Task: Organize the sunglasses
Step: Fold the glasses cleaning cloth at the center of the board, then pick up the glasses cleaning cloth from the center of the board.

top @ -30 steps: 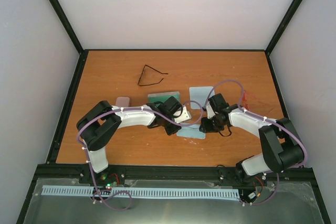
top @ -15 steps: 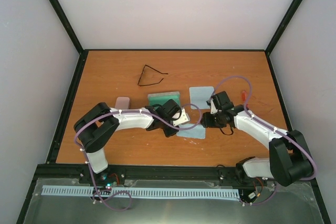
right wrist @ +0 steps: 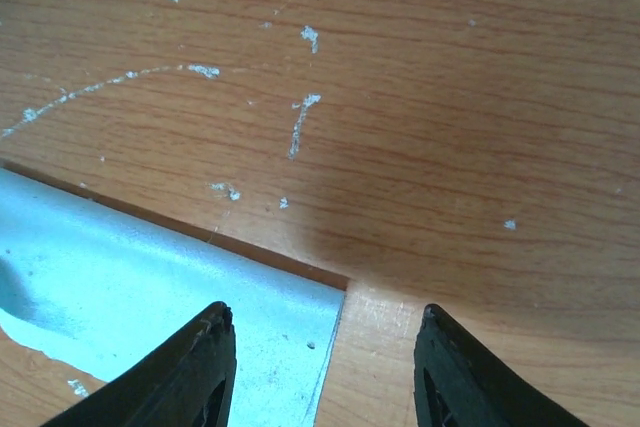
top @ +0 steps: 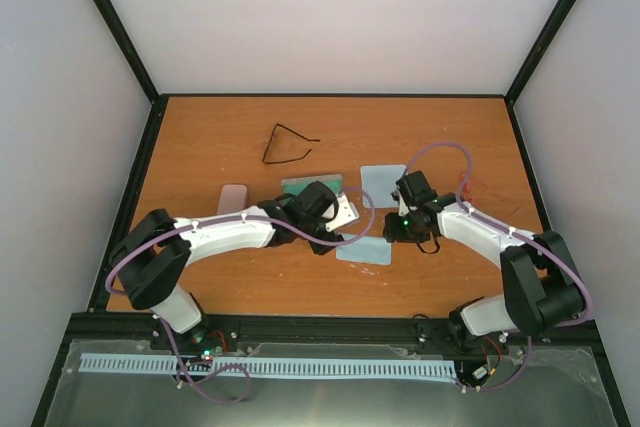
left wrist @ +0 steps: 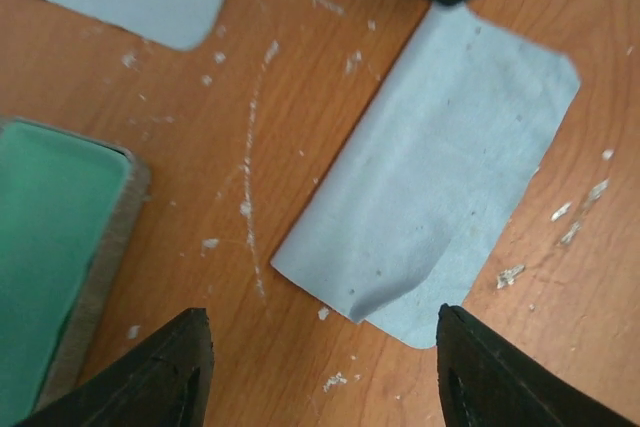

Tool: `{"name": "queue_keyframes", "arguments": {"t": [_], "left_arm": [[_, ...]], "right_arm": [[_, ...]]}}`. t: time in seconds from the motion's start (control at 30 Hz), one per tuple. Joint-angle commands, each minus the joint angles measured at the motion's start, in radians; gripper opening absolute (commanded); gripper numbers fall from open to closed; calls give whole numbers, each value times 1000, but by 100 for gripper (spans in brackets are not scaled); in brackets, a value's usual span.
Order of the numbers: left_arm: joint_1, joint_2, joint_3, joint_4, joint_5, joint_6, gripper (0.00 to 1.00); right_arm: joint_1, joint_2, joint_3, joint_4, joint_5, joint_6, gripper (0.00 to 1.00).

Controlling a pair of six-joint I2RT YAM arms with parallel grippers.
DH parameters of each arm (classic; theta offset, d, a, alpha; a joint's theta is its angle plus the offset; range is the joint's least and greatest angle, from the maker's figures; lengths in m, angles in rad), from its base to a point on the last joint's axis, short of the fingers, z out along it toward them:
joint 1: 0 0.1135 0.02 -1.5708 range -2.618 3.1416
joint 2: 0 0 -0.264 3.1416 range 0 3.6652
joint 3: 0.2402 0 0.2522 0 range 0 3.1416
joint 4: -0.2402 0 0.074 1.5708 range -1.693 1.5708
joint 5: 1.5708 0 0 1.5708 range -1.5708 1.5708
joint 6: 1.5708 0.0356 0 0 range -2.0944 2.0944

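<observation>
The sunglasses, a thin dark outline, lie at the back of the wooden table, far from both arms. In front of my left gripper a light-blue cloth lies folded over on itself; the jaws stand open and hold nothing. My right gripper is open too, low over the same cloth, one finger above its corner. In the top view the left gripper and right gripper face each other across that cloth.
An open case with a green lining sits just behind the left wrist, also at the left of its view. A second blue cloth lies behind the right gripper. A pink case lies at the left.
My left gripper has opened and let the cloth go, and its arm has moved higher. The right gripper has shifted slightly over the cloth's right edge.
</observation>
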State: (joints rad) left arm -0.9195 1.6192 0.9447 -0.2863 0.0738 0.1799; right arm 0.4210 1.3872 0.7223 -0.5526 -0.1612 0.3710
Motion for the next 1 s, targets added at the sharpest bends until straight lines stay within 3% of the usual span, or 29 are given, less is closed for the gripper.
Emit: {"name": "queue_keyframes", "arguments": {"t": [0.0, 0.2, 0.67, 0.97], "left_arm": [[54, -61, 3, -18, 16, -43, 62], [143, -62, 10, -30, 32, -48, 62], [157, -13, 50, -22, 49, -72, 62], [159, -2, 50, -20, 49, -69, 62]], "right_arm": [[25, 47, 37, -33, 37, -14, 48], [37, 50, 30, -50, 28, -13, 47], [83, 168, 69, -56, 68, -6, 44], [104, 197, 69, -89, 80, -5, 30]]}}
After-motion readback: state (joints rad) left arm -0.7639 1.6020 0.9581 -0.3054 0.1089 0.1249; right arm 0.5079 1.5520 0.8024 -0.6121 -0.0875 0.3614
